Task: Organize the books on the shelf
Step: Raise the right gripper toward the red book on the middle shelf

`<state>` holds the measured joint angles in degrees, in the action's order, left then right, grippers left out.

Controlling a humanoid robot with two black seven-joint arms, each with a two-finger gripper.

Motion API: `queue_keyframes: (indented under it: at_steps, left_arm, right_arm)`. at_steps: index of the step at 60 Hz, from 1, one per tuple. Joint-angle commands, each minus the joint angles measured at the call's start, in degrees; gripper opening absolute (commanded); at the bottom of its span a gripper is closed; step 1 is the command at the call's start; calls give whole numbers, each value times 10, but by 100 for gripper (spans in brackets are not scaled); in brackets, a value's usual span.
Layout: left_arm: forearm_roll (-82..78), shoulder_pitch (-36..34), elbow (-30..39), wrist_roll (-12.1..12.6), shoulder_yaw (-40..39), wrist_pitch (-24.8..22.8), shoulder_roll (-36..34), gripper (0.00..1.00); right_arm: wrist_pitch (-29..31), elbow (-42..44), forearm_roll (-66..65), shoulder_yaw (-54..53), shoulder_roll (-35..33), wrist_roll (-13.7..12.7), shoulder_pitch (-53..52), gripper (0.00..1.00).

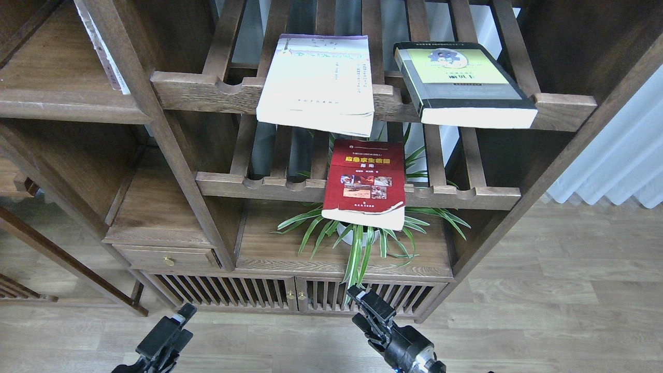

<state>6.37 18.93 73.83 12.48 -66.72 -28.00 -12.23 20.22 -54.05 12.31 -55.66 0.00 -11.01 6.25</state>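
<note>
Three books lie flat on slatted racks, each hanging over the front rail. A thin white book with a purple top (pixel 316 83) and a thick yellow-green, black-edged book (pixel 461 83) lie on the upper rack. The red book with photos (pixel 365 181) is on the lower rack. The shelf (pixel 62 103), a solid dark board with a rounded front edge, is at the upper left. My left gripper (pixel 173 326) and right gripper (pixel 366 311) hang low over the floor, far from the books. The right one's fingers stand apart and hold nothing. The left one's fingers are too dark to tell apart.
A spider plant in a white pot (pixel 357 233) stands on the board below the red book. A pale upright book (pixel 106 57) leans at the shelf's right end. A small drawer (pixel 166 257) and slatted cabinet doors (pixel 290 295) sit below. Wooden floor lies in front.
</note>
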Motion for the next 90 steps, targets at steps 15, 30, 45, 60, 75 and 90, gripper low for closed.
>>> queue_keyframes:
  at_steps: [15, 30, 45, 60, 75, 90]
  left_arm:
    - [-5, -14, -37, 2, 19, 0, -3, 100]
    - [-3, -38, -105, 9, 6, 0, -6, 100]
    - [-2, -34, -105, 8, -6, 0, -8, 100]
    - [-3, -35, -113, 10, -21, 0, -10, 100]
    - [-3, -35, -126, 10, -22, 0, -12, 100]
    - [-3, -35, -129, 10, -22, 0, -17, 100]
  right_arm:
    - [27, 1, 0, -1, 0, -1, 3, 100]
    - [78, 18, -3, 6, 0, -1, -10, 100]
    - [78, 36, -3, 9, 0, -3, -7, 100]
    - [78, 31, -2, 19, 0, -5, -17, 100]
    - [78, 14, 3, 41, 0, -1, -37, 100]
    - [78, -17, 5, 42, 0, 23, -57, 100]
